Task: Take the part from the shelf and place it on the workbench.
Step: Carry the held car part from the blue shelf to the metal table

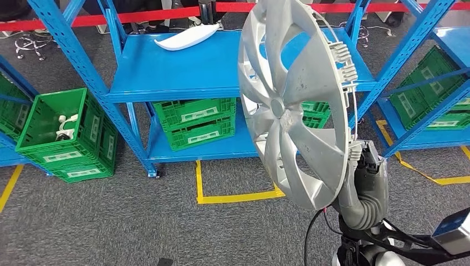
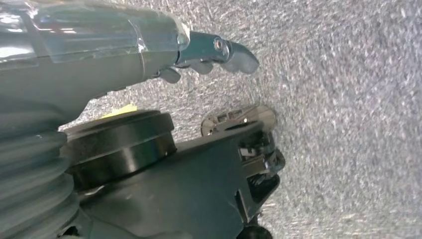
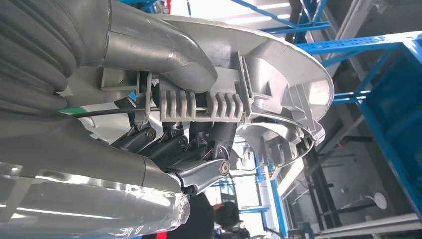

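Note:
My right hand (image 1: 363,158) grips the lower rim of a large silver hubcap (image 1: 294,100) and holds it upright in the air in front of the blue shelf (image 1: 172,75). In the right wrist view the thumb (image 3: 164,47) lies over the hubcap's rim (image 3: 278,64) while the dark fingers (image 3: 194,144) curl behind its ribbed clips. My left hand (image 2: 209,55) hangs over the grey carpet with its fingers curled in, holding nothing.
A white curved part (image 1: 185,37) lies on the shelf's middle level. Green crates (image 1: 195,122) stand on the lowest level, another green crate (image 1: 61,133) at left and more (image 1: 432,94) at right. Yellow tape (image 1: 233,195) marks the carpet. A person (image 3: 226,214) stands nearby.

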Controlling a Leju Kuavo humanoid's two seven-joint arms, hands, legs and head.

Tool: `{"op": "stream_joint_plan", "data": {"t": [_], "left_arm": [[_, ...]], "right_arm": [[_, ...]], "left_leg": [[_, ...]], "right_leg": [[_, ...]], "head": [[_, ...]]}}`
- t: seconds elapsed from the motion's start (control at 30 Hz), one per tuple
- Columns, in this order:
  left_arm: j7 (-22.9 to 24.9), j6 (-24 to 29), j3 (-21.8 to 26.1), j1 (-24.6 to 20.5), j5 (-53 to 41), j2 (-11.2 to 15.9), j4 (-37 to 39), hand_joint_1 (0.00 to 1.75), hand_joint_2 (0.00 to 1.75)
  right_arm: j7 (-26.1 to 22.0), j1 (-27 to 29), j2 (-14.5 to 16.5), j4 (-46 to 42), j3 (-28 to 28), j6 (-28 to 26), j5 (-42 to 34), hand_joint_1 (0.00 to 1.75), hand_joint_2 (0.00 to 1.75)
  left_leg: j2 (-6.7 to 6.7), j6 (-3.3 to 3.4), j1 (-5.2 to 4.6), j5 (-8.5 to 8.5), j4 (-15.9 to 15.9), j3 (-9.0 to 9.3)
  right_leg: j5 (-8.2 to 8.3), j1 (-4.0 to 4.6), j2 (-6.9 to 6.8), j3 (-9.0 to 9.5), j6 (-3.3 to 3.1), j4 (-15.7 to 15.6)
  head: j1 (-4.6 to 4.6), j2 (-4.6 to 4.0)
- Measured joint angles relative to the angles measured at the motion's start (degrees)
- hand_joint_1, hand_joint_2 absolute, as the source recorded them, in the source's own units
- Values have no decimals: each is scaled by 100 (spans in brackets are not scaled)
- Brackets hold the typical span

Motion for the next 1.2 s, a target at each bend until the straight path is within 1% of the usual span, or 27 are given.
{"op": "stream_joint_plan", "data": {"t": [0.07,0.17,0.2,0.23,0.27,0.3,0.37,0.4,0.43,0.5,0.57,0.63,0.67,0.7,0.73,0.77,0.8,0.87,0.9,0.93,0.97,1.0,1.03,1.1,1.13,1.17,1.2], "left_arm": [[-1,0,-5,2,0,3,0,0,175],[-2,0,-9,6,0,6,0,0,175],[-2,-1,-9,9,0,8,0,0,175],[-2,-2,-10,12,0,10,0,0,175],[-1,-4,-11,12,0,12,0,0,175],[-1,-8,-13,12,0,14,0,0,175],[2,-13,-14,3,0,20,0,0,175],[3,-14,-16,-3,0,24,0,0,175],[4,-15,-17,-9,0,27,0,0,175],[9,-18,-18,-11,1,34,1,0,175],[12,-21,-17,-12,4,37,2,0,175],[11,-23,-17,-17,7,28,1,0,175],[12,-24,-17,-16,7,23,1,0,175],[13,-25,-17,-11,7,20,1,0,175],[13,-26,-17,-5,7,19,2,0,175],[14,-26,-17,-1,7,19,2,0,175],[13,-26,-17,1,7,19,2,0,175],[12,-26,-18,-4,7,17,1,0,175],[12,-26,-18,-9,6,17,0,0,175],[12,-27,-18,-10,6,17,1,0,175],[12,-27,-19,-7,6,16,1,0,175],[13,-28,-19,3,6,16,1,0,175],[13,-28,-19,14,7,17,2,0,175],[12,-28,-20,18,7,21,2,0,175],[11,-28,-20,12,7,22,2,0,175],[10,-28,-20,7,7,21,1,0,175],[10,-28,-20,7,7,20,1,0,175]], "right_arm": [[-10,0,1,1,0,4,3,175,175],[-20,0,-1,4,0,15,45,175,175],[-21,1,-1,9,0,16,70,175,175],[-22,0,-1,16,1,16,95,175,175],[-22,0,0,23,1,17,115,175,175],[-21,-1,1,27,2,17,135,175,175],[-20,-5,1,29,3,19,165,175,175],[-20,-6,1,30,4,21,175,175,175],[-20,-8,1,30,5,23,180,175,175],[-20,-9,2,29,6,28,186,175,175],[-21,-11,1,26,5,30,190,175,175],[-22,-7,-1,28,5,32,191,175,175],[-22,-3,-1,30,5,33,191,175,175],[-21,1,-1,32,6,33,190,175,175],[-21,3,-1,35,7,33,190,175,175],[-21,4,-1,37,7,33,190,175,175],[-20,5,-1,39,7,33,190,175,175],[-21,4,-1,42,7,33,195,175,175],[-21,2,-1,41,7,33,199,175,175],[-20,0,-1,41,7,33,208,175,175],[-18,-3,-1,42,7,33,217,175,175],[-15,-6,-1,41,7,33,226,175,175],[-10,-11,0,43,8,33,235,175,175],[-2,-13,-1,40,10,33,246,175,175],[0,-14,-2,38,13,33,248,175,175],[1,-11,-3,36,14,33,250,175,175],[1,-10,-4,37,16,33,250,175,175]], "left_leg": [[-11,-52,0,-171,189,-94],[-59,-83,-2,-775,1163,-455],[-64,-83,-4,-875,1433,-540],[-62,-76,-6,-866,1528,-540],[-47,-56,-10,-753,1407,-433],[8,-21,-23,-583,1110,-238],[267,76,-91,-358,421,177],[378,118,-129,-319,202,299],[428,148,-160,-324,96,345],[314,188,-152,-301,10,352],[166,242,-98,-266,-74,350],[36,284,-64,-227,-102,332],[-28,291,-58,-216,-102,320],[-95,286,-53,-206,-100,313],[-161,277,-47,-197,-97,308],[-228,264,-37,-187,-94,307],[-292,249,-25,-180,-90,308],[-414,197,-11,-164,-69,287],[-470,158,-9,-148,-54,251],[-518,112,-8,-125,-40,200],[-562,64,-4,-96,-29,146],[-604,21,-1,-71,-28,102],[-544,-12,-4,-84,-4,63],[-265,-58,-9,-303,291,-86],[-104,-72,-4,-501,604,-222],[-34,-85,6,-703,980,-381],[-27,-94,15,-853,1323,-519]], "right_leg": [[52,-15,-21,-36,-81,-42],[114,11,-74,-114,-170,-29],[123,29,-101,-141,-184,-12],[128,48,-129,-165,-191,7],[128,67,-161,-184,-196,29],[122,85,-197,-197,-197,52],[96,114,-280,-217,-182,99],[86,126,-327,-224,-165,121],[80,132,-382,-231,-148,135],[63,141,-485,-241,-110,151],[-86,117,-342,-304,-39,302],[-428,56,-86,-530,52,868],[-601,23,-30,-690,92,1256],[-704,-8,-11,-822,125,1572],[-701,-37,-7,-888,153,1730],[-578,-63,-2,-863,176,1667],[-367,-87,17,-751,192,1403],[48,-138,201,-464,213,684],[144,-154,296,-368,201,425],[161,-158,362,-328,173,283],[135,-152,367,-328,131,243],[120,-149,306,-338,80,212],[126,-147,244,-347,31,190],[165,-138,116,-354,-50,152],[176,-121,47,-356,-76,146],[181,-101,-21,-363,-90,148],[182,-84,-91,-371,-98,153]], "head": [[-44,0],[-173,0],[-211,0],[-244,0],[-270,0],[-288,0],[-304,0],[-302,0],[-303,0],[-307,0],[-285,0],[-220,0],[-185,0],[-161,0],[-138,0],[-118,0],[-101,0],[-64,0],[-49,0],[-39,0],[-33,0],[-35,0],[-46,0],[-118,0],[-159,0],[-198,0],[-223,0]]}}
